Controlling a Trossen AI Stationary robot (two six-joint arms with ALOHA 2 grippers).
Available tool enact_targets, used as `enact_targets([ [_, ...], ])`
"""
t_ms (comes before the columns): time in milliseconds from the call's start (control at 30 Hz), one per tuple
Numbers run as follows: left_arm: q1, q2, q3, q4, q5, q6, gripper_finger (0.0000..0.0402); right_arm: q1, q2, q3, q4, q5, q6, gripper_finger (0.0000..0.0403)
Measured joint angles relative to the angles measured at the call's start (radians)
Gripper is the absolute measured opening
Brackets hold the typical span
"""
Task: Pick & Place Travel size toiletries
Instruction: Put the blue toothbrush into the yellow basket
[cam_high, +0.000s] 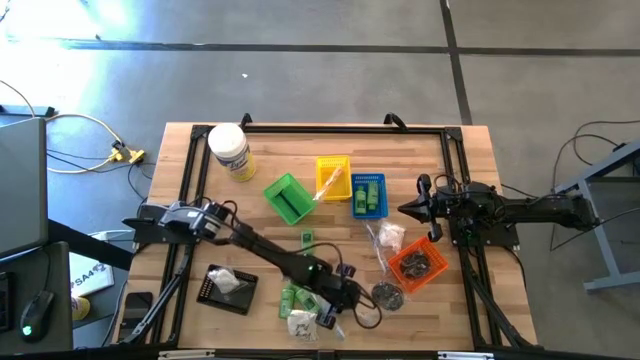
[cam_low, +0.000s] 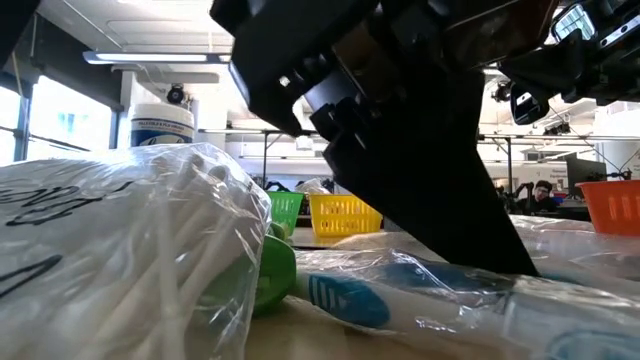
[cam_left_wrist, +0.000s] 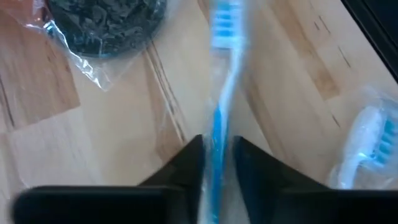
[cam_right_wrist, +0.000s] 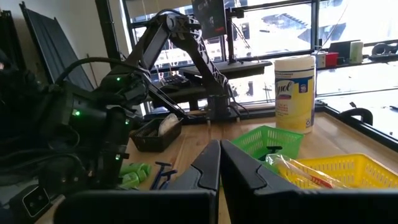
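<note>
A blue toothbrush in clear wrap lies near the table's front edge, its bristle head pointing away from my left gripper, which is closing on its handle. In the high view that gripper is low at the front centre. In the low view the toothbrush rests flat on the wood, beside a bag of white sticks and a green bottle. My right gripper waits shut with nothing in it at the right. My left gripper is still closing on the toothbrush handle, through its clear wrap, between the two fingers, one on each side. It comes slanting down from the table's left. The brush points on ahead of the fingers, and in the low view it lies along the table.
A dark round piece in a clear bag and a second wrapped toothbrush lie close by. Farther back stand the green, yellow, blue and orange baskets, a black tray and a white jar.
</note>
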Motion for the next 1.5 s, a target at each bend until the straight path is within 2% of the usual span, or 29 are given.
enact_targets([
  [67,0.0,-0.009,0.006,-0.009,0.003,0.019,0.0031,0.0,0.0,0.0,0.0,0.0,-0.001,0.0003],
  [133,0.0,-0.017,0.009,-0.013,0.007,0.025,0.0015,0.0,0.0,0.0,0.0,0.0,-0.001,0.0003],
  [300,0.004,-0.082,0.006,-0.051,0.008,0.079,0.0038,0.0,0.0,0.0,-0.002,0.0,-0.001,0.0003],
  [500,0.003,-0.225,0.008,-0.086,-0.011,0.156,0.0011,0.0,0.0,0.0,-0.003,-0.008,-0.001,0.0003],
  [667,0.004,-0.364,0.008,-0.103,-0.03,0.195,0.0026,0.0,0.0,0.0,-0.002,-0.027,0.0,0.0003],
  [900,0.01,-0.562,0.009,-0.284,-0.215,0.213,0.0015,0.0,0.0,0.0,-0.003,-0.028,0.002,0.0003],
  [1167,0.017,-0.787,0.008,-0.499,-0.311,0.195,0.0022,0.0,0.0,0.0,0.035,-0.028,0.051,0.0003],
  [1233,0.018,-0.861,-0.029,-0.509,-0.344,0.185,0.0022,0.0,0.0,0.0,0.041,-0.029,0.051,0.0003],
  [1333,0.019,-1.0,-0.159,-0.484,-0.392,0.186,0.0023,0.0,0.0,0.0,0.05,-0.03,0.051,0.0003],
  [1400,0.022,-1.107,-0.278,-0.453,-0.435,0.175,0.0023,0.0,0.0,0.0,0.056,-0.029,0.054,0.0003],
  [1500,0.048,-1.294,-0.49,-0.351,-0.444,0.12,0.0023,0.0,0.0,0.0,0.059,-0.027,0.061,0.0003],
])
